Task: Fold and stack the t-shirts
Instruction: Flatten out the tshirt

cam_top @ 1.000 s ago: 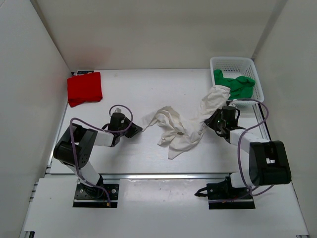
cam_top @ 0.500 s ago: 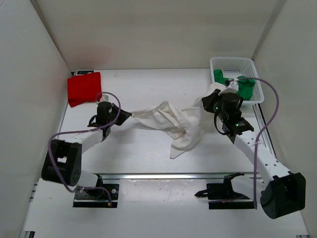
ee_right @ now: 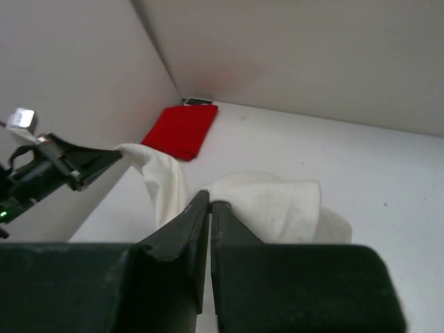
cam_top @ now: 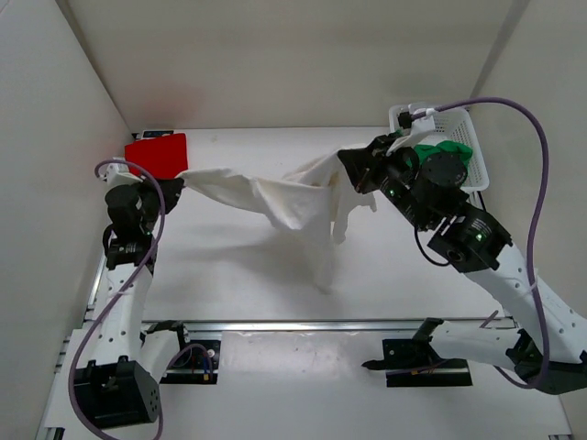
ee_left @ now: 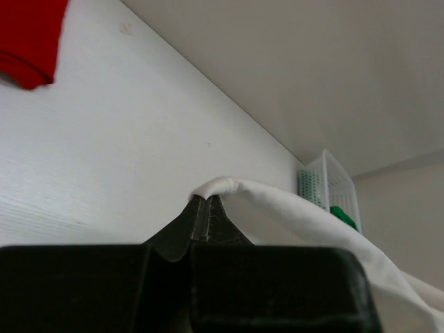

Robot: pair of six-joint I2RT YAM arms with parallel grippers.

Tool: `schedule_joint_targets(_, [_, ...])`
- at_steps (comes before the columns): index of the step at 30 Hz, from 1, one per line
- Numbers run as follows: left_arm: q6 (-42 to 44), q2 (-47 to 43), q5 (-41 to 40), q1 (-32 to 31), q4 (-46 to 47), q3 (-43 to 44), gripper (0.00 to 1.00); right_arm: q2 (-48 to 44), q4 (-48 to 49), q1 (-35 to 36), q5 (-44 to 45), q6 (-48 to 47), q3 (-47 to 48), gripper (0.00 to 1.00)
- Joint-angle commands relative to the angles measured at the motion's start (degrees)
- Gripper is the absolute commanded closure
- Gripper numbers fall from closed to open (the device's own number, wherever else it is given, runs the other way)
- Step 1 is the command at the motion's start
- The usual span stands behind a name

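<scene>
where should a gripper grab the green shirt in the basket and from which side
Probably best to pinch a raised fold of the green shirt from above: it lies crumpled in the white basket, whose walls block a sideways approach.

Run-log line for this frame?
left tool shut on white t-shirt | right tool shut on white t-shirt | white t-shirt lifted, stretched between both | red t-shirt folded, far left | green t-shirt in basket

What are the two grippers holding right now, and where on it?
Both hold the white fabric t-shirt: the left gripper pinches its left edge, the right gripper a bunched fold at its right end; it hangs stretched between them.
</scene>
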Motion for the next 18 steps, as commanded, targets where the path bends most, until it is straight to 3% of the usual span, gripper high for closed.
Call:
schedule_joint_targets(1, [3.80, -1.88, -2.01, 1.11, -5.97, 2.12, 1.00, 0.79, -1.30, 6.11, 10.83, -6.45, 6.83, 1.00])
schedule_joint_targets(2, [4.85, -2.06, -2.73, 1.01, -6.23, 2.56, 1.00, 2.19, -1.22, 4.98, 9.72, -6.55, 7.45, 1.00])
schedule_joint_targets(4, [5.83, -2.93, -4.05, 1.71, -6.76, 1.87, 1.00, 3.51, 0.70, -7.60, 0.43, -3.84, 6.06, 1.00])
schedule_joint_targets(6, [7.05, -3.90, -6.32, 1.72, -6.42, -0.58, 1.00, 7.88, 4.03, -19.56, -18.84, 0.38, 2.90, 0.99])
schedule_joint_targets(7, [7.93, -4.69, -8.69, 1.28, -5.80, -1.38, 1.00, 9.74, 4.23, -24.16, -23.81, 3.09, 3.06, 1.00])
schedule_joint_targets(12, [8.65, -5.31, -12.05, 1.09, -5.45, -7.26, 1.00, 33.07, 2.31, -27.10, -25.42, 0.04, 13.85, 1.00])
schedule_joint_targets(18, [6.19, -4.53, -13.63, -2.41, -1.50, -13.16, 1.00, 63.49, -9.11, -30.88, -27.30, -3.29, 43.28, 0.98])
